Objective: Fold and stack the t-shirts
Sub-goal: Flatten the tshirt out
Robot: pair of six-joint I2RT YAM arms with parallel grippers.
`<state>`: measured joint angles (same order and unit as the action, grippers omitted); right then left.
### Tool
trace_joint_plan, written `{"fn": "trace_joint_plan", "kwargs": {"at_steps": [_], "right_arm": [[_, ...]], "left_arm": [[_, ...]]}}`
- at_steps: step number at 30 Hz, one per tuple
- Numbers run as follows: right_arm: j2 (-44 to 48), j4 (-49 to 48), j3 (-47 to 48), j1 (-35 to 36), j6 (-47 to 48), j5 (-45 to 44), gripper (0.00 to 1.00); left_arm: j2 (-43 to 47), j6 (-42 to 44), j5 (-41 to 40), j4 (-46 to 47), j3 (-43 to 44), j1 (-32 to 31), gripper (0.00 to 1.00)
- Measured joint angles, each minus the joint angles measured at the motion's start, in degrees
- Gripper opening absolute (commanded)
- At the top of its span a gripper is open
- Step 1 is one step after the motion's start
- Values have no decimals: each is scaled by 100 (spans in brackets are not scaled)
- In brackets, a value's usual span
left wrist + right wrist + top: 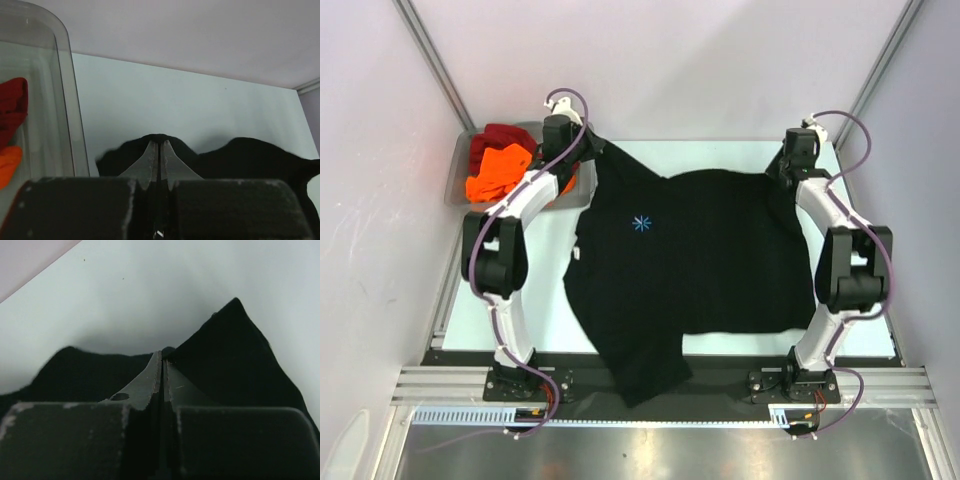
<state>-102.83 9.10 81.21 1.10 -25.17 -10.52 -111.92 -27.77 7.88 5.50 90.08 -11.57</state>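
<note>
While flat, black tee (720, 250) lengthwise L-R

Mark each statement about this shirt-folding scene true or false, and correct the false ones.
1. The left gripper and the right gripper are each shut on the far edge of the black t-shirt. True.
2. The orange t-shirt lies spread flat on the table. False: it sits bunched in the bin at the far left, beside the dark red t-shirt.
3. The starburst mark faces up. True.
4. The black t-shirt is folded into a small neat square. False: it lies spread open across the table, with one sleeve reaching past the near edge.
</note>
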Motion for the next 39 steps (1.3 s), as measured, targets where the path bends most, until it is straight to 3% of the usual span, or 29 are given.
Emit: {"fn": "trace_joint_plan", "kwargs": {"at_steps": [12, 22, 30, 34, 39], "right_arm": [[-1196, -120, 1311, -367, 15, 256, 0], [-1572, 457, 1838, -538, -42, 369, 0], [-1565, 946, 2004, -1200, -63, 177, 0], [-1580, 975, 2286, -1360, 66, 90, 0], [-2181, 881, 3093, -1279, 179, 74, 0]], "left_arm": [[-588, 31, 11, 142, 1292, 160, 0], [-538, -24, 260, 116, 931, 111, 0], [-592, -74, 289, 96, 1029, -181, 0], [-1003, -98, 299, 234, 1565, -317, 0], [-2072, -168, 299, 363, 2892, -304, 0]]}}
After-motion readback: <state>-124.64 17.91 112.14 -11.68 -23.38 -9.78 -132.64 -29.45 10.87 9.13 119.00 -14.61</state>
